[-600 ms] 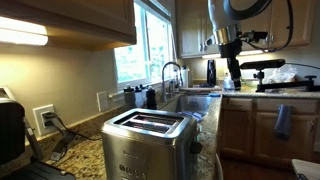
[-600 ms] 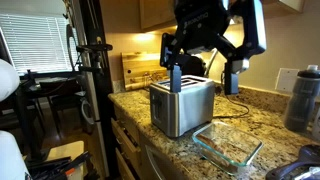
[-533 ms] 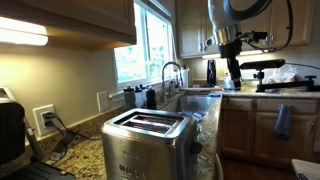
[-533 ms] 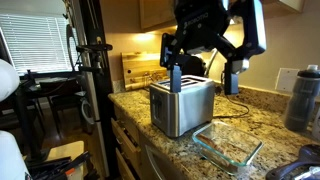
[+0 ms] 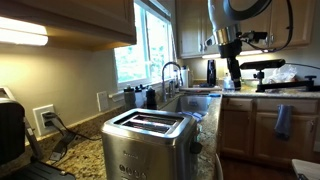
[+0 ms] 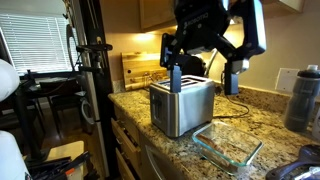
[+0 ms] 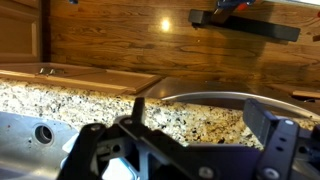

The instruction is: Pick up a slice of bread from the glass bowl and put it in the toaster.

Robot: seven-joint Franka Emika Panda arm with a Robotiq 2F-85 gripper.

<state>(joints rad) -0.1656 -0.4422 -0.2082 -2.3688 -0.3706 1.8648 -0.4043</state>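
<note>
The brushed-steel toaster (image 5: pixel 150 142) stands on the granite counter, close in one exterior view and mid-frame in the other (image 6: pixel 182 106). Its two top slots look empty. My gripper (image 6: pixel 203 78) hangs in the air, open and empty, with its two dark fingers spread wide. It also shows small and far behind the toaster (image 5: pixel 233 72). In the wrist view the open fingers (image 7: pixel 205 122) frame granite and a curved rim. A clear glass bowl (image 6: pixel 228 150) lies on the counter in front of the toaster. No slice of bread shows in any view.
A sink with a tall faucet (image 5: pixel 172 74) sits behind the toaster under a window. A black appliance (image 5: pixel 10 130) stands at the far left. A grey bottle (image 6: pixel 303 98) stands at the right counter edge. A wooden board (image 6: pixel 140 66) leans against the wall.
</note>
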